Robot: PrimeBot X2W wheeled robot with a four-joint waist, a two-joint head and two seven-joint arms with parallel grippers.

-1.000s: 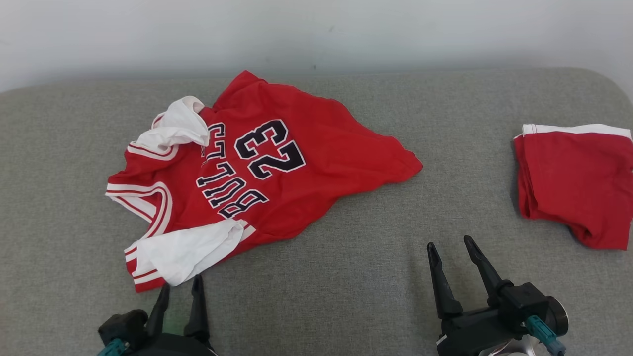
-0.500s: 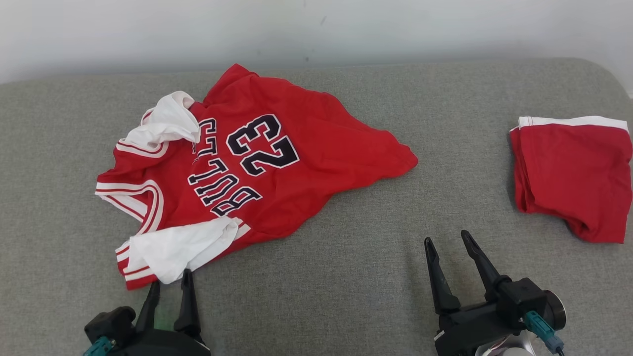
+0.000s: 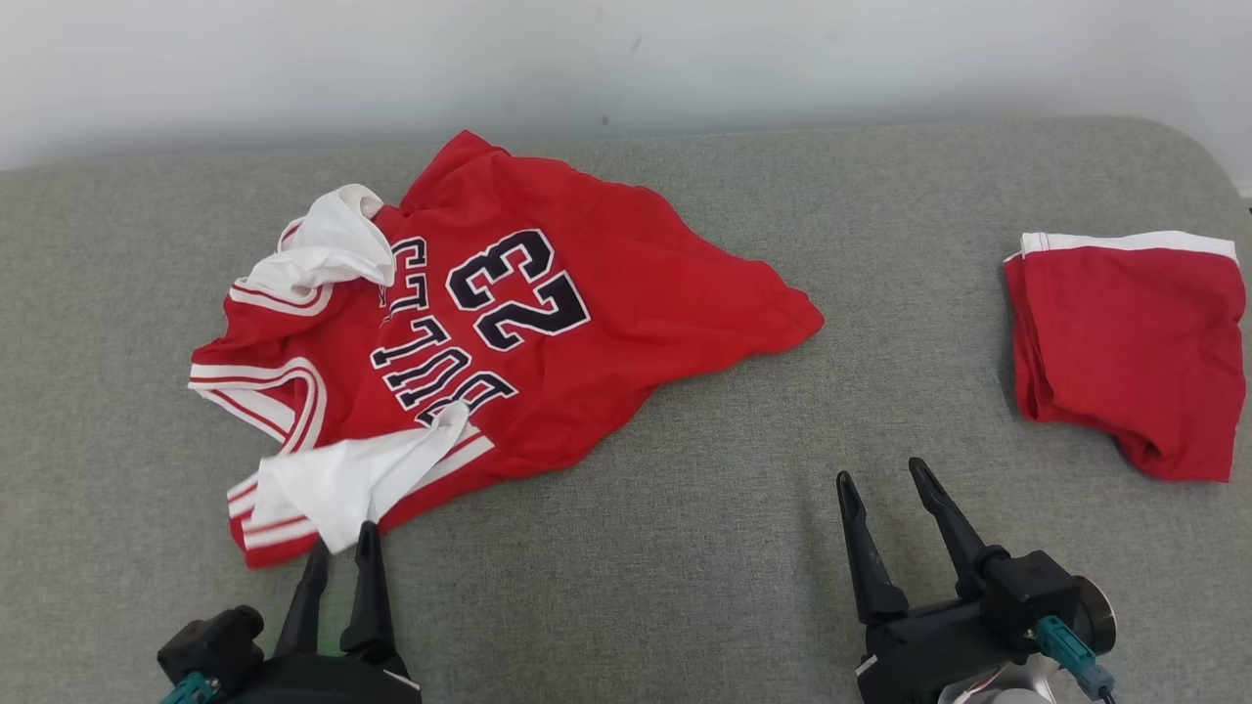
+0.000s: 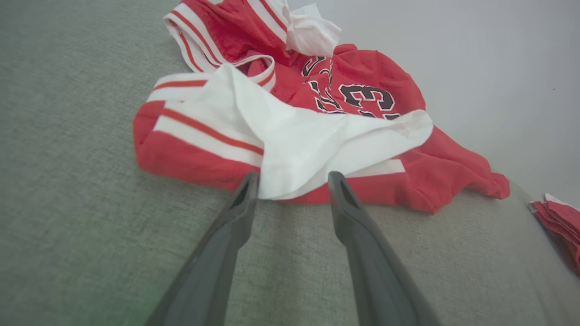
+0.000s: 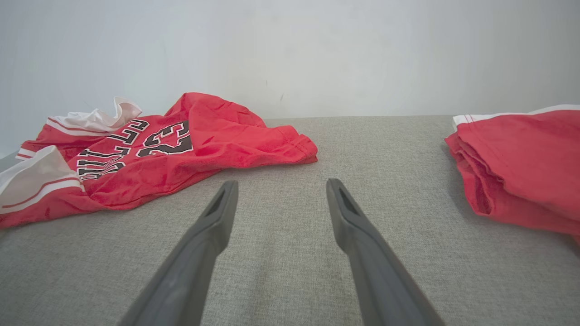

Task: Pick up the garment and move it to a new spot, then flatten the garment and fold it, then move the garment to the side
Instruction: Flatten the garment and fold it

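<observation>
The left pincer [image 3: 344, 538] stands apart with the jersey's [image 3: 626, 293] white flap [image 3: 342, 479] reaching between its tips, the rest spread beyond them, while the right pincer [image 3: 882, 474], also apart, hovers over the couch [image 3: 685, 548], shorts [image 3: 1135, 342] to its right.

Showing bright, even, diffuse light throughout, seemingly falling from overhead. Casting only faint, soft-edged shadows on the grey fabric surface [image 3: 685, 548]: one just left of the right hand [image 3: 882, 472], another along the left edge of the folded red garment [image 3: 1125, 342]. Rendering the head view crisp from edge to edge. Stretching and bending both wrist views toward their borders, blurring the left hand [image 4: 292, 176] near the bottom edge and tinting that view's lower left faintly green.
</observation>
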